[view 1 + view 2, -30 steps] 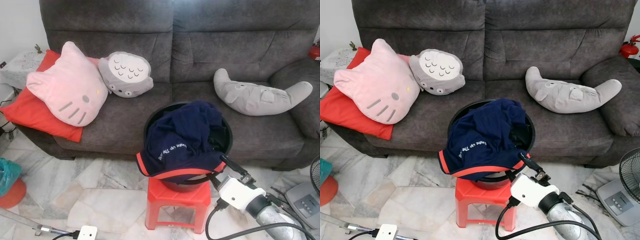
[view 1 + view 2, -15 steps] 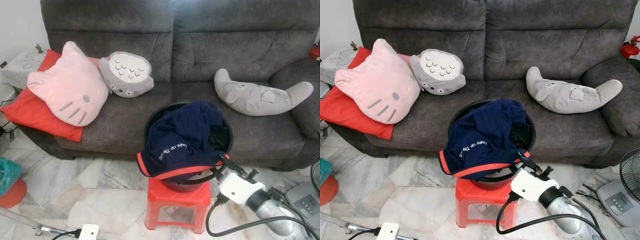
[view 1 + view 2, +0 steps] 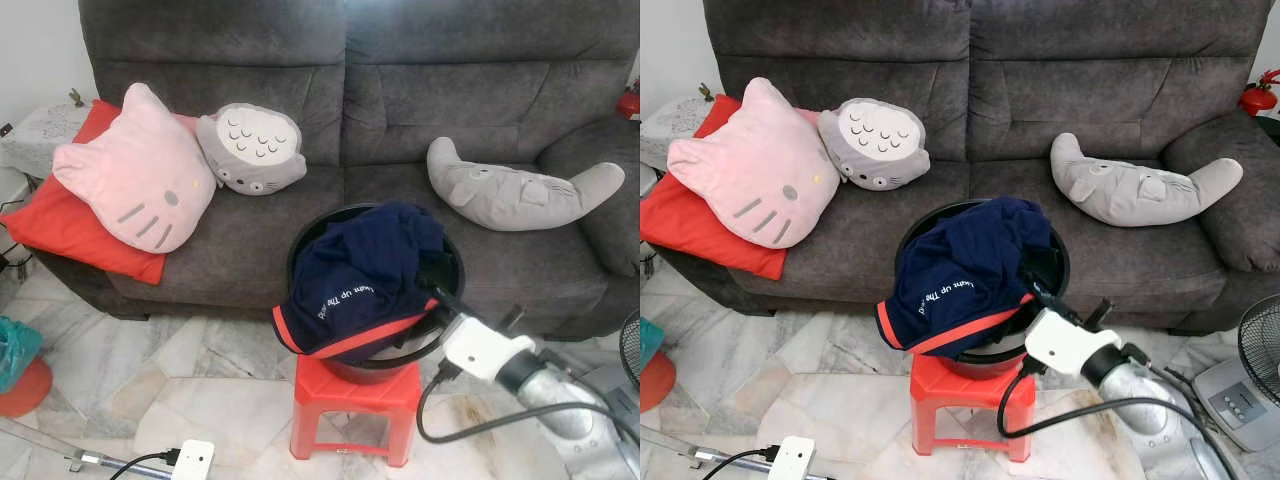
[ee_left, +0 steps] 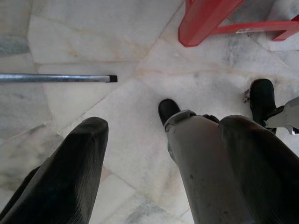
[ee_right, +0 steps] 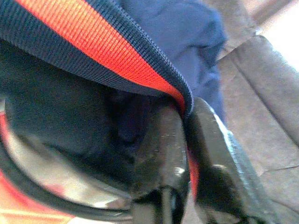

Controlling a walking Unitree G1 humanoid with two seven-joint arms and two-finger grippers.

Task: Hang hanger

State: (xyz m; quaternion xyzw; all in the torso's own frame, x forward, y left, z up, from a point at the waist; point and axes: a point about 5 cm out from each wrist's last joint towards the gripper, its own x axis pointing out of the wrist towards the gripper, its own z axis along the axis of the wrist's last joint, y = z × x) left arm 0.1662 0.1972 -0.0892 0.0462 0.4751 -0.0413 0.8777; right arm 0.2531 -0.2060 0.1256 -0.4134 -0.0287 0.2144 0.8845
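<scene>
A navy shirt with an orange-red hem is draped over a black round bucket, which stands on a red plastic stool in front of a grey sofa. My right gripper sits at the bucket's front right rim. In the right wrist view its fingers are closed on the shirt's hem. My left gripper hangs idle over the marble floor, its fingers spread wide with nothing between them.
The grey sofa holds a pink cat cushion, a red cushion, a grey owl cushion and a grey crescent pillow. A fan base stands at the right. A metal pole lies on the floor.
My right gripper has moved up and forward from below the hem to the bucket's rim and closed on the hem, raising the hem's right end. The left arm has moved slightly.
</scene>
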